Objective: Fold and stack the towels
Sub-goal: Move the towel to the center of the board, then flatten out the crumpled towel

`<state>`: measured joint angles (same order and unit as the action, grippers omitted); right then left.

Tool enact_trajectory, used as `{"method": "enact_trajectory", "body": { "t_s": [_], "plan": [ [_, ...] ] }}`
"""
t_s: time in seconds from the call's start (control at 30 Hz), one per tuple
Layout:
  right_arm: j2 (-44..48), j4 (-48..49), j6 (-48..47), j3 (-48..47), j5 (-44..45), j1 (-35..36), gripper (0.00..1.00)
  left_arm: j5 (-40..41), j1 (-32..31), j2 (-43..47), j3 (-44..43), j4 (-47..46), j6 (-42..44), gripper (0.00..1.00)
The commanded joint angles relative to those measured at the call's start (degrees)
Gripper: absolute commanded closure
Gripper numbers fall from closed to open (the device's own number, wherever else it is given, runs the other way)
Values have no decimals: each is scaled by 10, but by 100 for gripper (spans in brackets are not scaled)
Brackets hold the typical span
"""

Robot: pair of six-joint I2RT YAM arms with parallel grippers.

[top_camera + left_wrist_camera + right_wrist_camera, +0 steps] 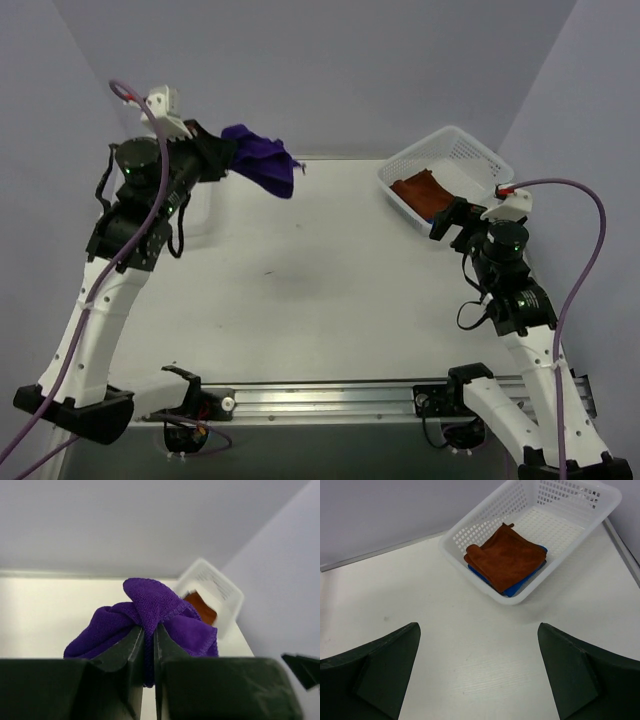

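Blue towel [520, 587] — mostly under brown towel [505, 555]

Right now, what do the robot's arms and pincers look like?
The left arm and the right arm both have white lower parts and chunky black joints, each with a tiny green light. A purple cable loops off each one. The left pincer and right pincer have dark, wedge-shaped fingers. Both arms are bolted to a silver rail.

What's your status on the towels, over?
Left gripper shut on purple towel, held aloft. Right gripper open, empty, facing white basket. Rust-brown towel folded atop blue towel inside it. Nothing in the way.
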<state>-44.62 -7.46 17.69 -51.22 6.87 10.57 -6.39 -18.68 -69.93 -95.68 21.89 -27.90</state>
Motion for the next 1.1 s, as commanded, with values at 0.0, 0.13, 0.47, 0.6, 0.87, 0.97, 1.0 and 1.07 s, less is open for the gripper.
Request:
{"method": "enact_trajectory", "body": {
  "t_s": [0.0,0.13,0.47,0.6,0.87,0.97,1.0,1.07],
  "plan": [
    [19,-30,12,9,-35,3,0,-51,-43,48,161,-71,-85,89],
    [16,-34,16,22,-48,4,0,-13,-75,121,362,-34,-118,5],
    [-75,-45,43,92,-26,133,0,112,-75,193,523,145,-164,6],
    [-121,-24,75,109,11,216,0,63,-77,195,550,129,-174,6],
    [-308,31,104,77,61,350,0,41,-156,173,589,88,-183,6],
    [-365,69,107,65,30,357,5,59,-162,151,586,90,-193,6],
    [-380,82,106,54,28,362,7,59,-162,141,586,76,-194,6],
    [-418,100,104,40,30,365,14,49,-163,131,589,59,-194,6]
  ]
}}
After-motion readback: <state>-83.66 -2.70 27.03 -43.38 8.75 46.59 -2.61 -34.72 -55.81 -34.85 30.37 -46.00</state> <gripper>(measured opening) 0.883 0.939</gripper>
